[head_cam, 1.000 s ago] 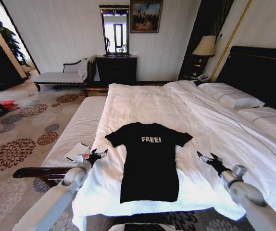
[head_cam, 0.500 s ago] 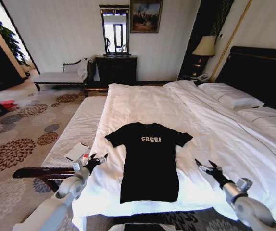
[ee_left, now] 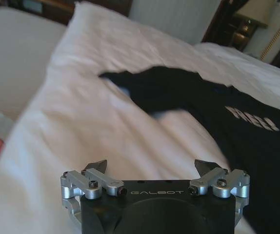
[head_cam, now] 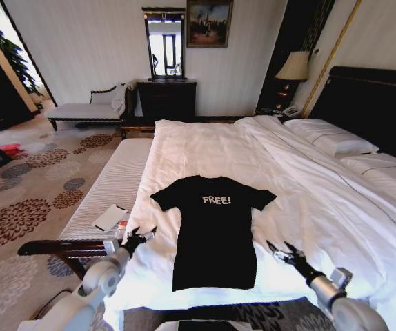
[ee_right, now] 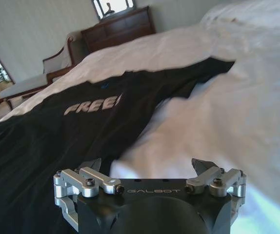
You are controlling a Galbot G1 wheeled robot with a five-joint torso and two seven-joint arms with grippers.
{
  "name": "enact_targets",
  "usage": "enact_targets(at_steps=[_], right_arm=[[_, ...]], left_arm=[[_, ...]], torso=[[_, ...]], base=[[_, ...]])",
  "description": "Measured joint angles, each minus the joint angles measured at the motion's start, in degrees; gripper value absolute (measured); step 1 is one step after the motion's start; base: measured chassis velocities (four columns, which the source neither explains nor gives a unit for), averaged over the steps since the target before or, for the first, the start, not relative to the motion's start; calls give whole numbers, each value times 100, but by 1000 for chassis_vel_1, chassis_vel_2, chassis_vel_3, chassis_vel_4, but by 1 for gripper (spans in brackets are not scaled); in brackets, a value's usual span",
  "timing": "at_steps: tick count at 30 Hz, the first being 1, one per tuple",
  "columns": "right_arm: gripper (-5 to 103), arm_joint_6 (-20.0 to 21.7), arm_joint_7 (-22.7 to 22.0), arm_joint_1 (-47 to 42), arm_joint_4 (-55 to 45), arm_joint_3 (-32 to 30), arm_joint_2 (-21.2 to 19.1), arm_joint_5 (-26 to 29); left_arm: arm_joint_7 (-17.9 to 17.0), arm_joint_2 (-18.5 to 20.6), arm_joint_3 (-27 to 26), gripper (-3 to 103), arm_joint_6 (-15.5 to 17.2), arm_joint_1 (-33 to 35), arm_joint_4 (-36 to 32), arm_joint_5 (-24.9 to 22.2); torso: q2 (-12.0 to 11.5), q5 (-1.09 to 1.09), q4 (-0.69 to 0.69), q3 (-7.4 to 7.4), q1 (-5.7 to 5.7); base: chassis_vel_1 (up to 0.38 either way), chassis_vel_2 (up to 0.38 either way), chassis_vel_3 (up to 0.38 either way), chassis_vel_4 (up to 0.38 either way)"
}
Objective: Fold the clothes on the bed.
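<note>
Head view: T-shirt (head_cam: 215,231) flat between left gripper (head_cam: 140,236) and right gripper (head_cam: 281,249)

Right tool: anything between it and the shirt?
Nothing: just bare white sheet between the open right tool and the shirt, per the head view.

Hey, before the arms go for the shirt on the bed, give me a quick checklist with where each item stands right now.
1. T-shirt spread flat, lettering up: ok.
2. Left end effector open, beside the shirt's left edge, apart from it: ok.
3. Right end effector open, beside the shirt's right edge, apart from it: ok.
4. Nothing lying on the shirt: ok.
5. Bed around the shirt free of other things: ok.
6. Height of the fingers above the sheet: cannot tell.
</note>
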State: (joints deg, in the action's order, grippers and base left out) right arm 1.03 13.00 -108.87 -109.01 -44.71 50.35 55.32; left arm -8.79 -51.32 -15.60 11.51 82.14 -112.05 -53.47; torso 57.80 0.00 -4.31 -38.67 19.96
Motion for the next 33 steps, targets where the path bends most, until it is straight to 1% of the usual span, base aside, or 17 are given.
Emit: enact_targets(at_steps=[5, 8, 9, 12, 15, 17, 19, 21, 23, 25, 27, 28, 30, 33], right_arm=[[100, -55, 222, -245, -87, 169, -175, -16], [100, -140, 459, -293, -33, 357, -338, -150], [100, -140, 459, -293, -33, 357, -338, -150], [100, -162, 573, -200, 90, 534, -414, -215], [100, -163, 580, -134, 145, 584, -430, -218], [100, -163, 576, -88, 188, 590, -451, -218], [100, -161, 571, -88, 192, 584, -456, -217], [100, -155, 530, -102, 196, 540, -488, -215], [100, -152, 517, -108, 196, 532, -491, -215], [100, -128, 454, -119, 197, 518, -497, -221], [100, -104, 396, -119, 197, 514, -495, -222], [100, -104, 396, -119, 197, 514, -495, -222], [100, -86, 358, -111, 209, 514, -489, -223], [100, -77, 337, -96, 215, 520, -481, -223]], left_arm=[[84, 81, 110, 100, 92, 219, -214, -146], [102, 185, 248, 100, 199, 268, -299, -435], [102, 185, 248, 100, 199, 268, -299, -435], [159, 290, 437, 100, 324, 270, -383, -633], [170, 316, 563, 100, 381, 247, -407, -747], [162, 333, 789, 100, 467, 171, -450, -996], [160, 339, 859, 100, 490, 146, -464, -1065], [156, 390, 1094, 100, 540, 74, -487, -1161], [154, 409, 1146, 100, 551, 68, -503, -1174], [122, 514, 1268, 100, 590, 98, -631, -1240], [101, 650, 1278, 100, 624, 204, -780, -1305], [101, 650, 1278, 100, 624, 204, -780, -1305], [125, 820, 1230, 99, 633, 365, -952, -1335], [136, 827, 1226, 97, 639, 422, -980, -1341]], torso=[[0, 0, 0, 0, 0], [0, -1, 0, 0, 0], [0, -1, 0, 0, 0], [0, 2, 0, 0, 1], [-1, 2, 1, 0, 0], [0, 0, 1, 0, 0], [-1, 0, 0, 0, 0], [-1, 0, 0, 0, 0], [0, 0, 0, 0, 0], [-1, 0, -1, 0, 0], [-1, 0, -1, 0, 0], [-1, 0, -1, 0, 0], [-1, 2, 1, 0, 0], [-1, 1, 1, 0, 0]], base=[[0, 0, 0, 0], [0, 0, 0, 0], [0, 0, 0, 0], [0, 0, 0, 0], [0, 0, 0, 0], [0, 0, 0, 0], [0, 0, 0, 0], [0, 0, 0, 0], [0, 0, 0, 0], [0, 0, 0, 0], [0, 0, 0, 0], [0, 0, 0, 0], [0, 0, 0, 0], [0, 0, 0, 0]])
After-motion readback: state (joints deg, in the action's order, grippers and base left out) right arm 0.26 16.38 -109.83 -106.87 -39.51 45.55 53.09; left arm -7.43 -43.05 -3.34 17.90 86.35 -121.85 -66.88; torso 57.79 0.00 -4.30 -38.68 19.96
